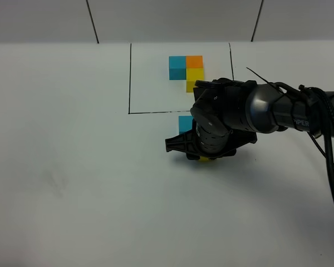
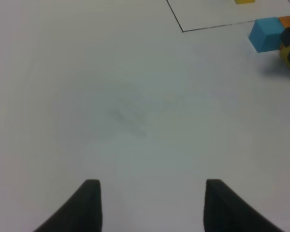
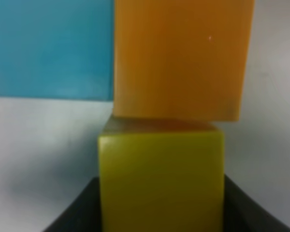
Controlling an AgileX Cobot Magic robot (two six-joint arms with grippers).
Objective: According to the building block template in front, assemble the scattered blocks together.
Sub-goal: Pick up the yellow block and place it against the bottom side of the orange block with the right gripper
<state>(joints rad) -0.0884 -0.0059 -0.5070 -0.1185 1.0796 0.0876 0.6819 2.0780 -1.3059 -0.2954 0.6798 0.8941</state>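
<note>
Item: right claw (image 1: pixel 203 157), nearest us, clenched on yellow cube (image 3: pixel 160 174), pressed against orange cube (image 3: pixel 181 58) beside blue cube (image 1: pixel 185 123), mid-bench below template (image 1: pixel 186 69). We judge placement underway; next, release. Left claw (image 2: pixel 152 205) idle, holding nothing.

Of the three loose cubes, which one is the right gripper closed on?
The yellow cube: it sits between the right gripper fingers, pressed up against the orange cube. The blue cube lies beside the orange one, outside the fingers.

Even bright light; wrist pics soft, blurry.
</note>
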